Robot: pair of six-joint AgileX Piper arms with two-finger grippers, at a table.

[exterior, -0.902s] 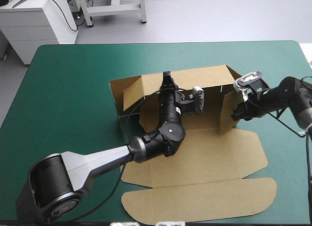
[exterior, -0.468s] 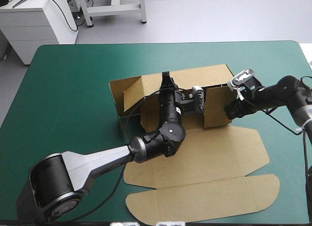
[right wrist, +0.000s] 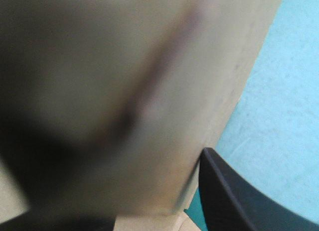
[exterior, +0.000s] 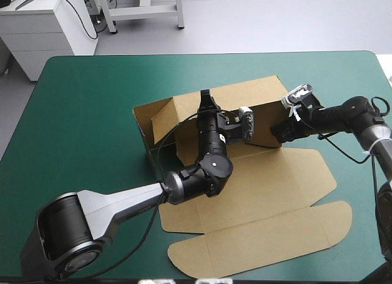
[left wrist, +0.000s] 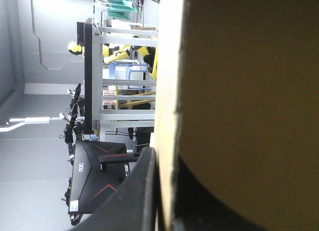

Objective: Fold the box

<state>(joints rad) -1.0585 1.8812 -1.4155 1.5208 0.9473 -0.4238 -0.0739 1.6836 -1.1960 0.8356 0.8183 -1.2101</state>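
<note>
The brown box (exterior: 257, 192) lies in the middle of the table with its far wall and side flaps raised and its lid panels flat toward the near edge. My left gripper (exterior: 206, 104) sits on the far wall's top edge. In the left wrist view one black finger (left wrist: 144, 191) presses one face of the board (left wrist: 239, 91), with the other finger dark behind it. My right gripper (exterior: 283, 130) is at the right side flap, which is turned inward along the far wall. In the right wrist view the blurred board (right wrist: 124, 91) fills the space beside one black finger (right wrist: 239, 201).
Teal-green cover (exterior: 92, 125) lies bare to the left, far side and right of the box. The lid's long flap (exterior: 257, 244) reaches close to the table's near edge. A strip of cover (right wrist: 284, 91) shows beside the right gripper.
My right gripper has moved left, swinging the right side flap inward against the far wall. The whole sheet has shifted slightly, its flat lid sliding right. The left gripper has barely moved.
</note>
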